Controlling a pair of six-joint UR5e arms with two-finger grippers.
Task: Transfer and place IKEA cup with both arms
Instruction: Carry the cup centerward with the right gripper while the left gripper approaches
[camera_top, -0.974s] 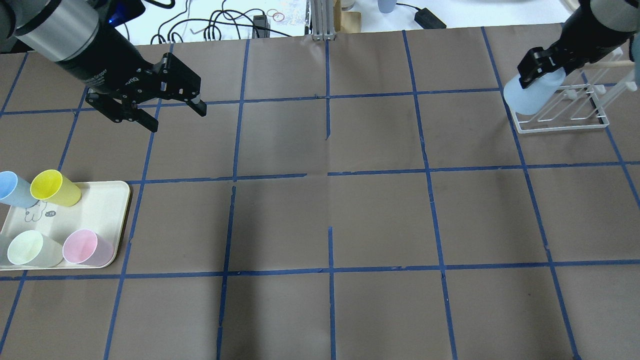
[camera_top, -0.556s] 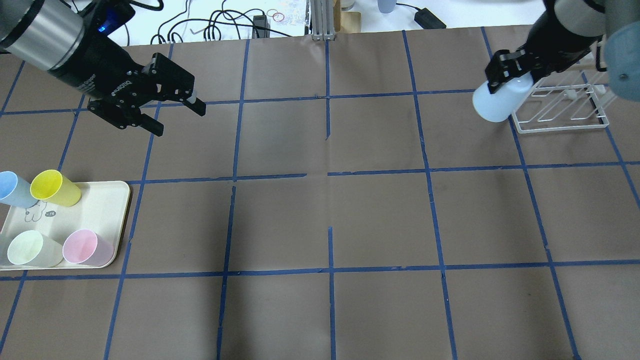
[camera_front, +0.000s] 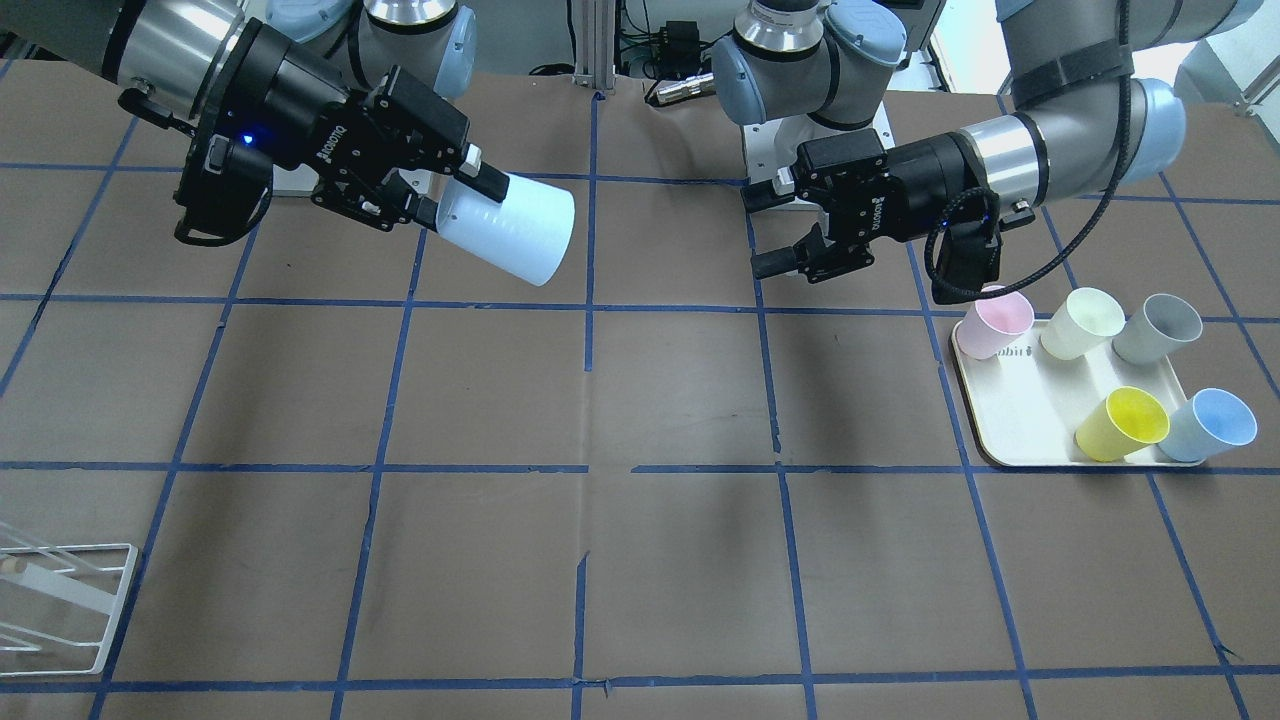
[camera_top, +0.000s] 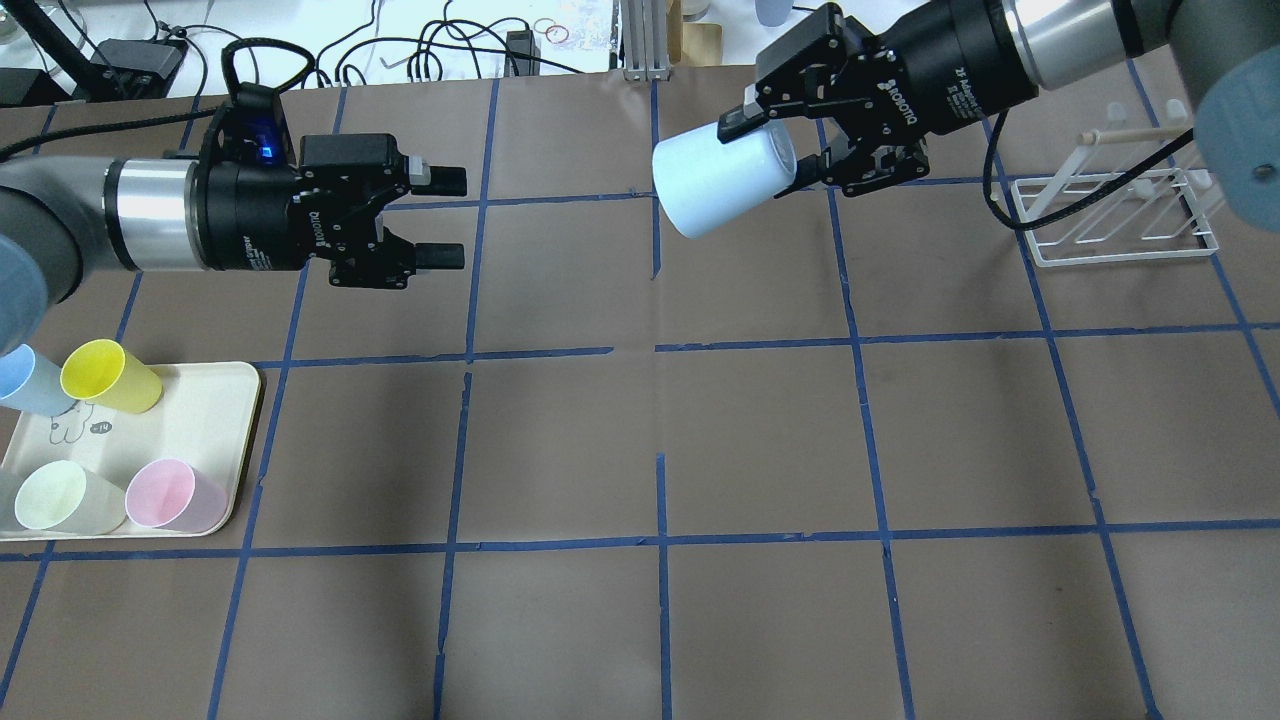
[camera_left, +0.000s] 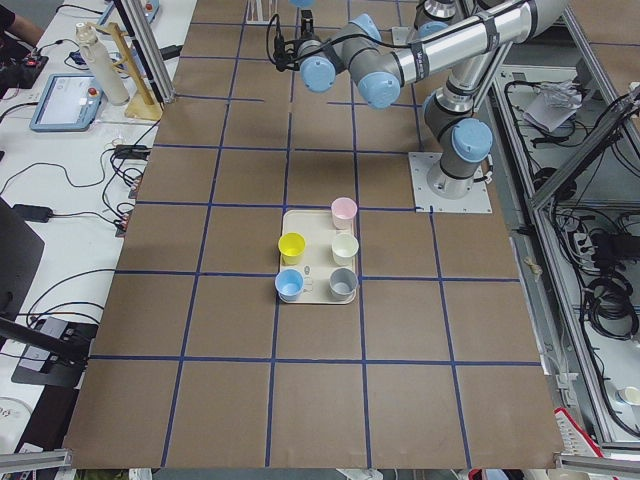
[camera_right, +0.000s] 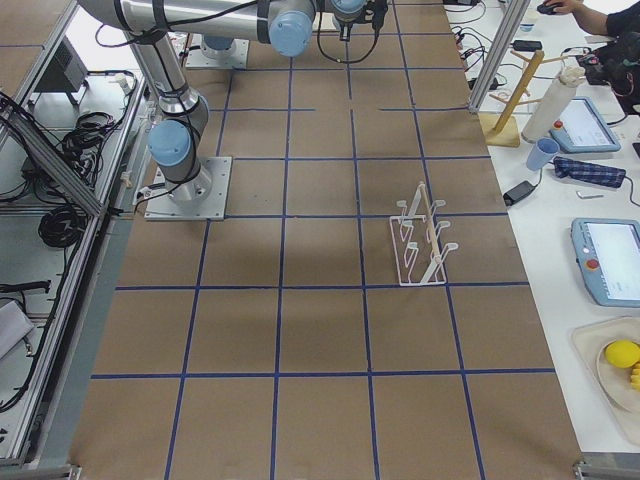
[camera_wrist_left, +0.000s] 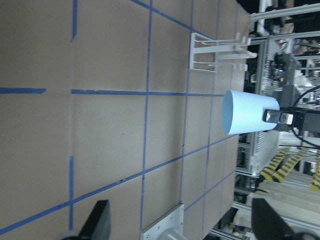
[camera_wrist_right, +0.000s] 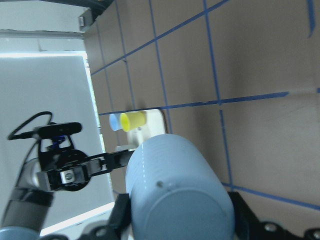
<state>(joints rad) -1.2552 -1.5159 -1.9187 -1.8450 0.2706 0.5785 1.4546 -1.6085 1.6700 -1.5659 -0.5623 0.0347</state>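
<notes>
Right jaws: gripping the cup (camera_top: 722, 182) sideways.
Left jaws: gaping wide, holding nothing.
Risk: cup dropping through early release.

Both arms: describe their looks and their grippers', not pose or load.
The left arm and right arm are silver-grey tubes with pale blue joint caps. The left gripper and right gripper are black, two-fingered, lettered ROBOTIQ in white. A black cable loops by the left wrist.
</notes>
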